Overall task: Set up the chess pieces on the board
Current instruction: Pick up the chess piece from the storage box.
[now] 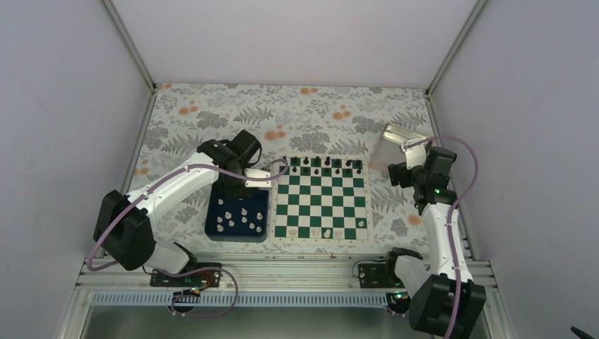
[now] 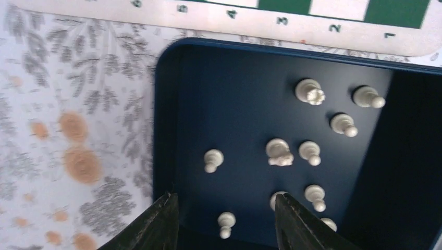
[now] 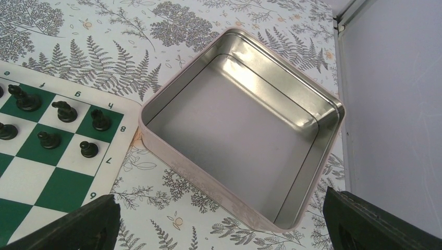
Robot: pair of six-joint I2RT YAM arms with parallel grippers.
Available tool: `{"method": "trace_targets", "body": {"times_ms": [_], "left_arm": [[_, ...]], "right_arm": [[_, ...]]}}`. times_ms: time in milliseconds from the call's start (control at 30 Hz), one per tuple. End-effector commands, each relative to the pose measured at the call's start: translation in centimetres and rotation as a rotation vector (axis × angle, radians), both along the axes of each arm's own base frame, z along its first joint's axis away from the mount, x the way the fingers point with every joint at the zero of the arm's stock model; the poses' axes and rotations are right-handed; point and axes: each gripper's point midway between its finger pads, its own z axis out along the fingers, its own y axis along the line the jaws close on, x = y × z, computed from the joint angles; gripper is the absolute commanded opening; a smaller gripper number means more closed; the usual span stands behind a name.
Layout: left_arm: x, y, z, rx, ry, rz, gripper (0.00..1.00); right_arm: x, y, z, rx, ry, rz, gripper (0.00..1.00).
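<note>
The green and white board (image 1: 311, 201) lies mid-table; its numbered border shows at the top of the left wrist view (image 2: 234, 18). Several white chess pieces (image 1: 242, 212) lie in the navy tray (image 1: 214, 215) to its left. Four white pieces (image 1: 328, 232) stand on the board's near row. My left gripper (image 2: 224, 200) is open above the tray's far end (image 1: 244, 185). A white pawn (image 2: 225, 223) lies between its fingers and another piece (image 2: 276, 197) at the right finger's tip. My right gripper (image 3: 221, 198) (image 1: 397, 174) is open and empty, right of the board.
Black pieces (image 1: 321, 164) fill the board's far rows and show in the right wrist view (image 3: 57, 112). An empty metal tin (image 3: 208, 185) sits off the board's far right corner (image 1: 395, 134). A floral cloth (image 1: 212, 113) covers the table, with walls on three sides.
</note>
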Motion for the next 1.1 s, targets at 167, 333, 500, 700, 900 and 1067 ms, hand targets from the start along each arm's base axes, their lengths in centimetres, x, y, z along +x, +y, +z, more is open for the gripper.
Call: {"method": "trace_targets", "body": {"times_ms": [167,333,500,700,900,1067], "left_arm": [[-3.9,-2.3,-3.0,-0.138,0.200,-0.049,0.45],[-5.0,-2.9,-4.8,-0.140,0.222,-0.064,0.45],[-5.0,-3.2,-6.1,-0.144,0.227,-0.059,0.45],[-4.8,-3.7,-7.3,-0.151,0.229,-0.051,0.45],[-4.7,-4.3,-7.9,-0.161,0.232,-0.051,0.44],[-4.8,-4.5,-8.4,-0.163,0.241,-0.051,0.43]], "right_arm": [[0.1,-0.1,-0.1,0.008,0.005,0.004,1.00],[0.1,-0.1,-0.1,0.007,0.004,0.004,1.00],[0.1,-0.1,-0.2,0.007,0.006,0.004,1.00],[0.0,-0.2,-0.1,0.007,0.005,0.002,1.00],[0.0,-0.2,-0.1,0.007,0.002,0.002,1.00],[0.0,-0.2,0.0,0.007,0.000,0.001,1.00]]}}
